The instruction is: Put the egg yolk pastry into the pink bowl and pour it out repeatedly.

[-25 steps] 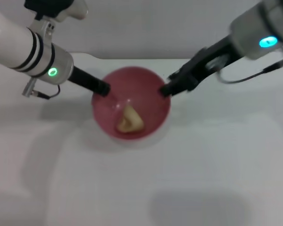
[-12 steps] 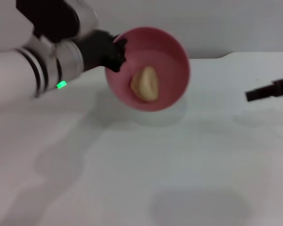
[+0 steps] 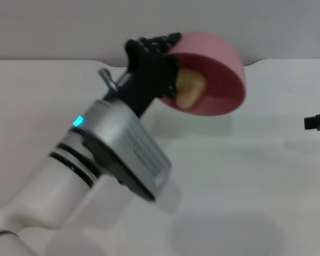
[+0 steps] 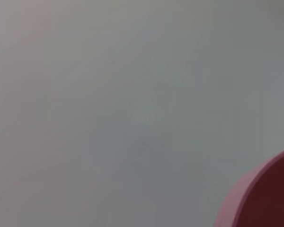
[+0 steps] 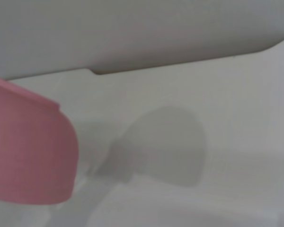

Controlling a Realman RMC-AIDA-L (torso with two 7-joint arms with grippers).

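My left gripper (image 3: 162,53) is shut on the rim of the pink bowl (image 3: 216,80) and holds it in the air above the table, tipped steeply so its opening faces toward me. The pale egg yolk pastry (image 3: 191,88) lies inside the bowl against its wall, next to the fingers. The bowl's edge shows in the left wrist view (image 4: 267,198), and its outer wall in the right wrist view (image 5: 28,146). My right gripper (image 3: 317,122) is at the far right edge, apart from the bowl, low over the table.
The white table (image 3: 245,186) lies under the bowl, with its back edge (image 5: 180,64) against a grey wall. The bowl's shadow (image 5: 165,146) falls on the table. My left arm (image 3: 106,154) crosses the left middle of the head view.
My left gripper has lifted the bowl up and to the right and tipped it further over. The pastry has stayed inside. My right gripper has drawn back to the right edge.
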